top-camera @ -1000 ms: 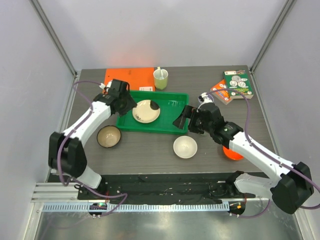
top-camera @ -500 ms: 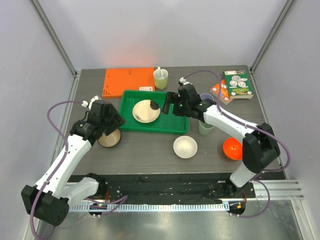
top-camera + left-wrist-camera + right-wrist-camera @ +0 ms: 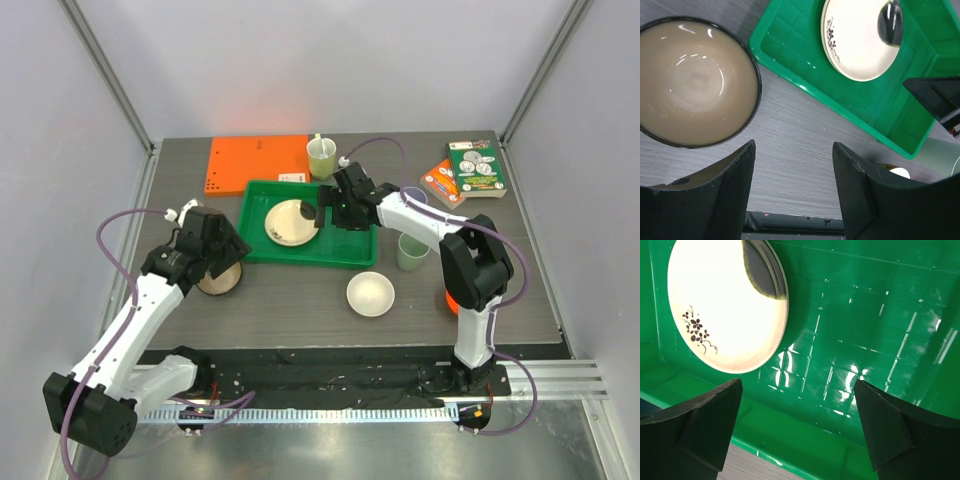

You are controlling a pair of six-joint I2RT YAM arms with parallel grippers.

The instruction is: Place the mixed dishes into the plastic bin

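Note:
The green plastic bin (image 3: 350, 238) holds a cream plate (image 3: 288, 222) with a dark motif. My right gripper (image 3: 328, 220) hovers over the bin, open and empty; in its wrist view the gripper (image 3: 797, 420) is above the bin floor (image 3: 865, 340), right of the plate (image 3: 725, 305). My left gripper (image 3: 235, 262) is open and empty just right of the brown bowl (image 3: 215, 282); in its wrist view the gripper (image 3: 792, 175) is beside the bowl (image 3: 695, 90). The white bowl (image 3: 371, 293), sage-green cup (image 3: 411, 252), lavender cup (image 3: 415, 197) and orange-red bowl (image 3: 452, 302) stand on the table.
A yellow-green cup with a spoon (image 3: 322, 157) stands behind the bin, next to a flat orange board (image 3: 258, 160). Books (image 3: 470, 168) lie at the back right. The right arm partly hides the lavender cup and orange-red bowl.
My left gripper drew back from the plate in the bin to beside the brown bowl. My right gripper moved left from the bin's right edge to over its middle.

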